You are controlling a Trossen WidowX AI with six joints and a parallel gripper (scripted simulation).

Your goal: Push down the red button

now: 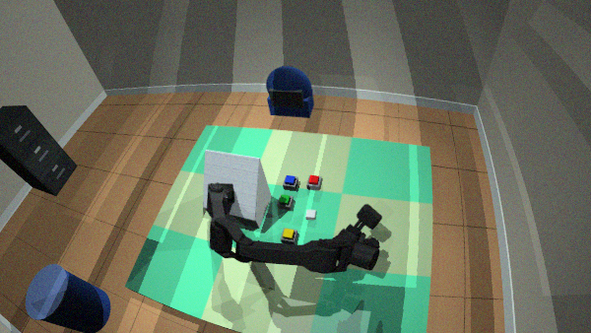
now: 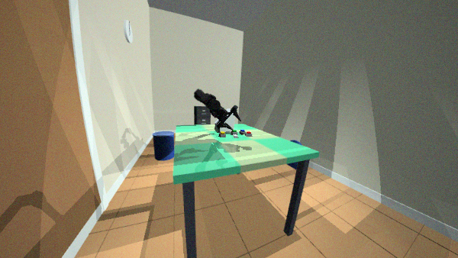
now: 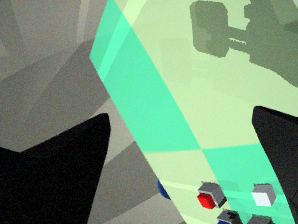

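The red button (image 1: 313,180) (image 2: 249,133) (image 3: 205,201) sits on a grey base, its cap raised. The blue button (image 1: 290,180) (image 2: 242,131) is beside it, the green button (image 1: 285,200) is nearby, and the yellow button (image 1: 289,233) (image 2: 222,133) is nearest the arm in the top view. My gripper (image 3: 184,117) is open and empty, raised above the table. The wrist view shows the red button low in the frame, beyond the space between the fingertips. In the top view the arm's end is right of and below the buttons; its fingers are hard to make out there.
A small white block (image 1: 310,215) (image 2: 235,136) (image 3: 261,197) lies near the buttons. A large white wedge (image 1: 233,179) stands beside the arm's base. The table (image 1: 389,169) (image 2: 263,162) has a green and pale check. A blue bin (image 1: 74,305) (image 2: 164,146) stands on the floor.
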